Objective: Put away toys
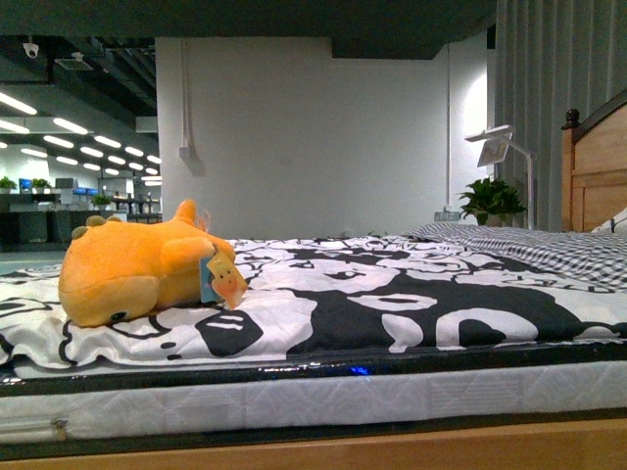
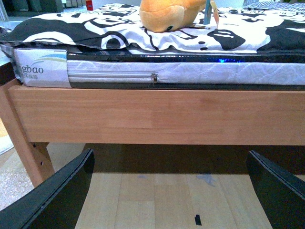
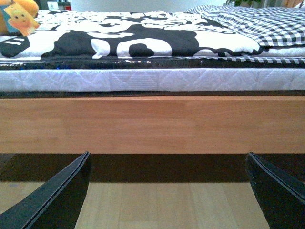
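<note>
An orange-yellow plush toy [image 1: 137, 269] lies on its side on the bed's black-and-white cover, at the left, with a paper tag [image 1: 223, 282] hanging from it. It also shows in the left wrist view [image 2: 171, 13], and its tag in the right wrist view [image 3: 20, 18]. My left gripper [image 2: 169, 195] is open and empty, low in front of the bed's wooden side rail [image 2: 157, 117], below the toy. My right gripper [image 3: 167, 193] is open and empty, low in front of the same rail [image 3: 152, 125], to the right of the toy. Neither arm shows in the front view.
The mattress [image 1: 323, 397] has a white quilted side with a zip [image 2: 153, 78]. A checked blanket [image 1: 529, 240] and a wooden headboard [image 1: 593, 171] are at the right. A lamp [image 1: 500, 142] and a potted plant [image 1: 493, 201] stand behind. A wooden bed leg [image 2: 26, 152] and wood floor [image 2: 162, 200] are below.
</note>
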You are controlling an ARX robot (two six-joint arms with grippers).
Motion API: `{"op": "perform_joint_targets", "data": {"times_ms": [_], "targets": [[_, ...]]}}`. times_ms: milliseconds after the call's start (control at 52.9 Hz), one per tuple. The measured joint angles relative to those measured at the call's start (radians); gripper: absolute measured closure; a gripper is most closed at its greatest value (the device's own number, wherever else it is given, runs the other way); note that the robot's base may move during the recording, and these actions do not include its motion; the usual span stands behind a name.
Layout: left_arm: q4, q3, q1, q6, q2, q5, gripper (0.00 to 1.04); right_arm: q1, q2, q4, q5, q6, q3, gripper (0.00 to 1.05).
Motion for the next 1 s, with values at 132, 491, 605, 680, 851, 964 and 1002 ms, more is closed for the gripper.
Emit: {"op": "perform_joint_targets", "data": {"times_ms": [132,491,605,680,851,964,1002], "targets": [[0.0,0.0,0.0,0.0,0.0,0.0,0.06,0.0,0.0,0.0,0.002,0.0,0.0,0.06],[0.0,0.0,0.0,0.0,0.0,0.0,0.06,0.0,0.0,0.0,0.002,0.0,0.0,0.06],[0.0,0.0,0.0,0.0,0.0,0.0,0.06,0.0,0.0,0.0,0.002,0.0,0.0,0.06],[0.0,0.0,0.0,0.0,0.0,0.0,0.06,0.0,0.0,0.0,0.002,0.0,0.0,0.06],[0.0,0.0,0.0,0.0,0.0,0.0,0.06,0.0,0.0,0.0,0.002,0.0,0.0,0.06],[0.0,0.0,0.0,0.0,0.0,0.0,0.06,0.0,0.0,0.0,0.002,0.0,0.0,0.06],[0.0,0.0,0.0,0.0,0.0,0.0,0.06,0.0,0.0,0.0,0.002,0.0,0.0,0.06]]}}
